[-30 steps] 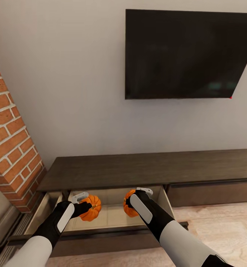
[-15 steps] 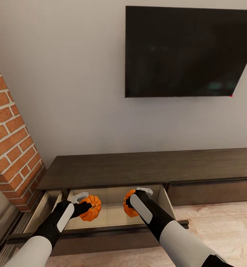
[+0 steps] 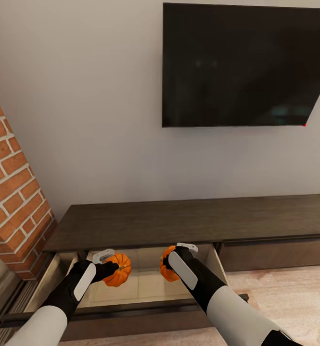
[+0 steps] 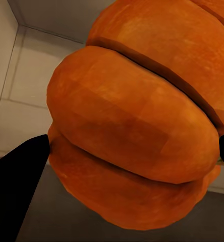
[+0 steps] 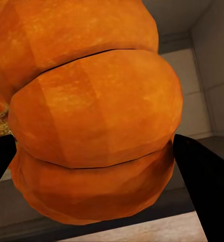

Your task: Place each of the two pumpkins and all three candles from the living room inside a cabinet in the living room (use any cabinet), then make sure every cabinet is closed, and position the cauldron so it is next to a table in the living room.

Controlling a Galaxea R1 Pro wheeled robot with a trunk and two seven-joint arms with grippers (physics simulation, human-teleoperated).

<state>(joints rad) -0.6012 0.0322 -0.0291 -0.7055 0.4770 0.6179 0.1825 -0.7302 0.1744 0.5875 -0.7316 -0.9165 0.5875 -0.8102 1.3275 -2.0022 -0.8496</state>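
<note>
Both pumpkins are held above the open left drawer (image 3: pixel 145 283) of the cabinet (image 3: pixel 188 218). The left gripper (image 3: pixel 112 267) is clamped on the left pumpkin (image 3: pixel 117 269); in the left wrist view its dark fingers (image 4: pixel 18 166) press the ribbed flanks of that pumpkin (image 4: pixel 137 126). The right gripper (image 3: pixel 172 262) is clamped on the right pumpkin (image 3: pixel 167 264), and the right wrist view shows the same two-sided grasp on that pumpkin (image 5: pixel 92 116). Neither pumpkin appears to touch the pale drawer floor.

Hazards from this position:

- Release from height. The pumpkins are round and likely roll on landing; one could strike the drawer wall or the other pumpkin.
- Placement too close to the front rail (image 3: pixel 131 307). The right pumpkin hangs nearer the right wall; a pumpkin resting against an edge may obstruct closing.
- Arm contact. Both forearms cross the front rail; a careless descent or retreat could push the drawer.
- Space. Three candles must also fit in a cabinet, so central placement may waste room.

The television (image 3: pixel 246 65) and brick column (image 3: pixel 13 192) are well apart from the work area.
</note>
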